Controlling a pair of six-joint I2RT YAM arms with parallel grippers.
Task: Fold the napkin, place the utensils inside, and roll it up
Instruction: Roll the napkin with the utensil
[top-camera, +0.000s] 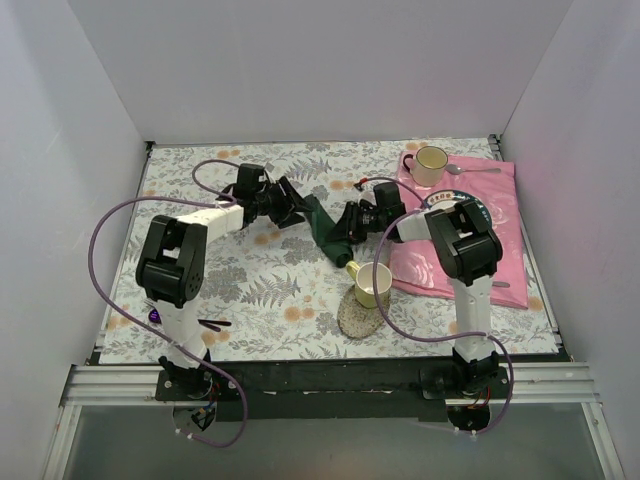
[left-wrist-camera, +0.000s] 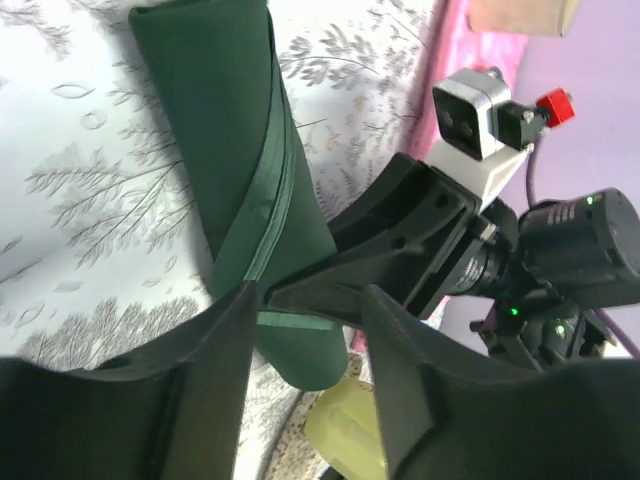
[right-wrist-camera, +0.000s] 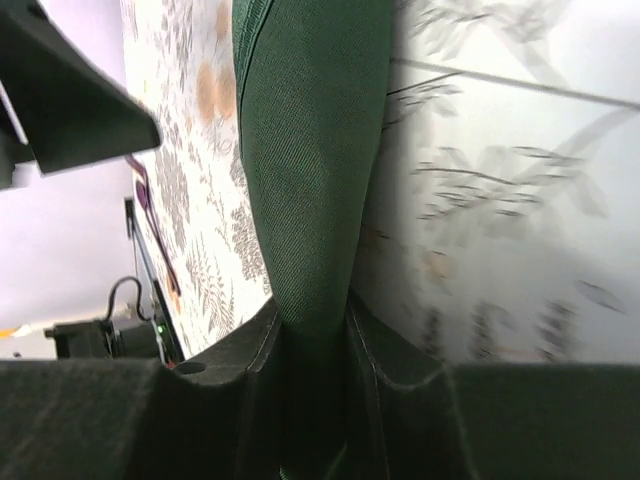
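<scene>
Napkin lies as a narrow strip across the middle of the bench. Right pincer is clamped on one end, left pincer open at the other. Best move: the left takes the edge squarely and pulls the cloth taut.

White-black arms, purple cables

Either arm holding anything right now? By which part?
Right gripper pinches the napkin at one end of its folded strip. Left gripper has its jaws open, gripping nothing.
</scene>
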